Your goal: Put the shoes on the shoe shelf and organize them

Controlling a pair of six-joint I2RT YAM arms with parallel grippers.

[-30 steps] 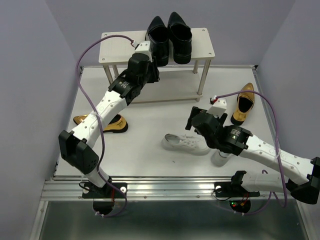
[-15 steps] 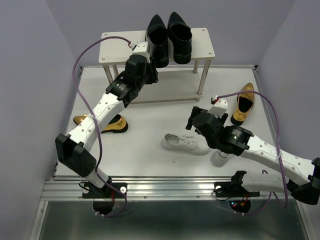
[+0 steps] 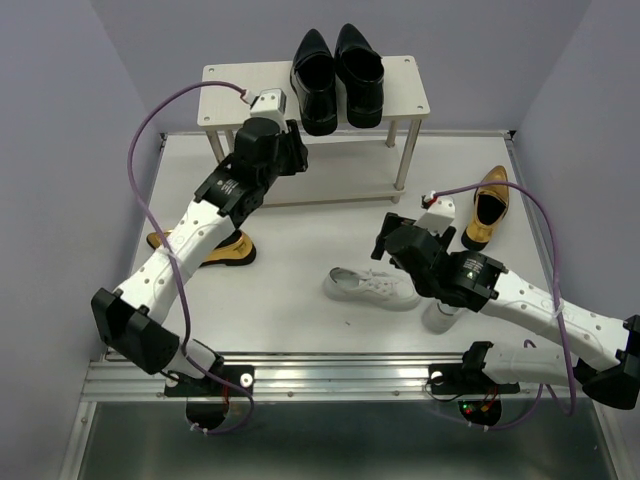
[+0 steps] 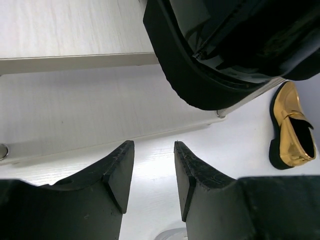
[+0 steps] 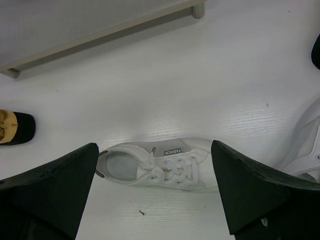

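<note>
The shoe shelf (image 3: 240, 90) stands at the back. Two glossy black shoes (image 3: 316, 80) (image 3: 360, 75) sit side by side on its top board, toes to the back. My left gripper (image 3: 296, 142) is just in front of and below the left black shoe's heel (image 4: 210, 75), jaws slightly apart and empty (image 4: 153, 145). My right gripper (image 3: 392, 240) hangs wide open (image 5: 155, 146) above a white sneaker (image 5: 160, 167) lying on the table (image 3: 370, 288). The second sneaker (image 3: 440, 315) is partly under my right arm. One gold loafer (image 3: 488, 208) lies at the right, the other (image 3: 225, 250) under my left arm.
The shelf's lower board (image 4: 75, 115) shows bare in the left wrist view. The left half of the top board (image 4: 65, 25) holds nothing. Purple walls close in the table at the left, back and right. A metal rail runs along the near edge (image 3: 330, 375).
My left gripper has pulled back from the left black shoe's heel, moving left and away from the shelf; the shoe stays on the top board. The right arm has not moved.
</note>
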